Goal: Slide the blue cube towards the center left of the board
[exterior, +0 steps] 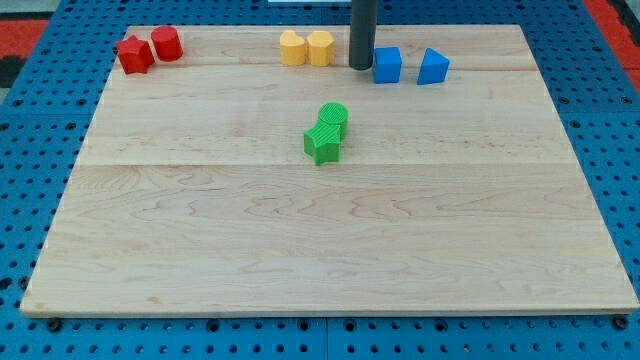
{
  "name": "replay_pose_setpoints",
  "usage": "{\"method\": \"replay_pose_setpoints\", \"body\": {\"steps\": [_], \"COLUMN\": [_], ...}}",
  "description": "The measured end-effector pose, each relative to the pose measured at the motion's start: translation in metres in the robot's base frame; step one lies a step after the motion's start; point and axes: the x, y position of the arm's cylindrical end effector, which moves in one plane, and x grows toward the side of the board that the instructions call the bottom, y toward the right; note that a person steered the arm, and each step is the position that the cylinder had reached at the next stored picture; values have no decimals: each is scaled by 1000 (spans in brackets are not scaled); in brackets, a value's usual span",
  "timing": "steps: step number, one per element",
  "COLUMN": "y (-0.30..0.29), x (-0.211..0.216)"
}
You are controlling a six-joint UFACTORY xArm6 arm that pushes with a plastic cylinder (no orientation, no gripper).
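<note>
The blue cube (387,65) sits near the view's top, right of centre on the wooden board (300,250). My tip (360,66) stands just left of the blue cube, almost touching it, between the cube and the yellow blocks. A blue triangular block (433,66) lies right of the cube.
Two yellow blocks (292,47) (320,47) sit side by side left of my tip. A red star-like block (134,54) and a red cylinder (166,43) lie at the top left. A green cylinder (333,117) and a green star-like block (322,143) touch near the centre.
</note>
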Motion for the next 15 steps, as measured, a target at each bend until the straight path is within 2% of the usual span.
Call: {"method": "replay_pose_setpoints", "body": {"steps": [1, 3, 4, 5, 6, 7, 8, 9, 10, 11, 12, 13, 14, 15], "y": [41, 83, 129, 102, 58, 24, 61, 25, -34, -75, -75, -6, -9, -117], "x": [-22, 27, 60, 82, 39, 15, -1, -18, -17, 15, 34, 44, 67, 53]}}
